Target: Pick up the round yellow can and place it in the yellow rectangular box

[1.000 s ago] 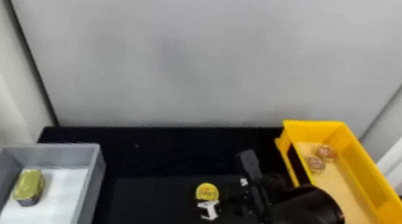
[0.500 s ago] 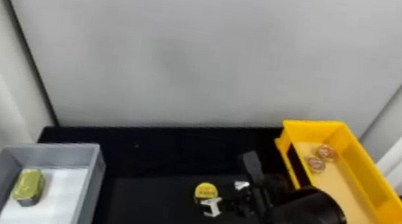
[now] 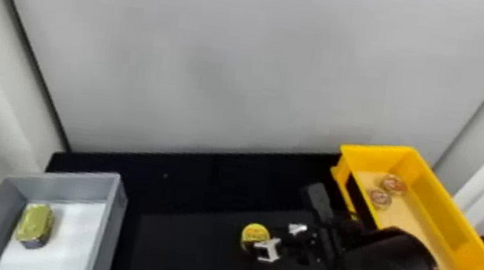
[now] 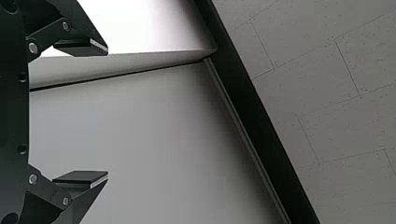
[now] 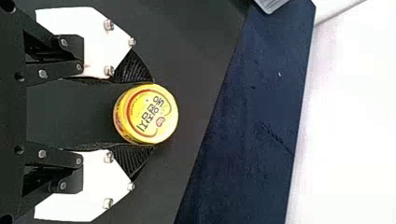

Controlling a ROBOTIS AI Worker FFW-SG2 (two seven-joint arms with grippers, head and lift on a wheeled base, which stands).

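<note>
One round yellow can point(image 3: 255, 230), lower centre of the head view, grasped by its sides in the right claw point(image 5: 153, 114). Handling: even squeeze; level lift well over the rim of the yellow box point(image 3: 435, 200), right of frame; gentle lowering onto bare floor, apart from the two round tins point(image 3: 393, 184); release last.

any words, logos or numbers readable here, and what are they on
Yellow can, lid: dark Korean lettering and a small red mark; brand print, not quoted.
Two round tins in the yellow box: any print too blurred to read.
Olive tin in the grey box: any print too blurred to read.
</note>
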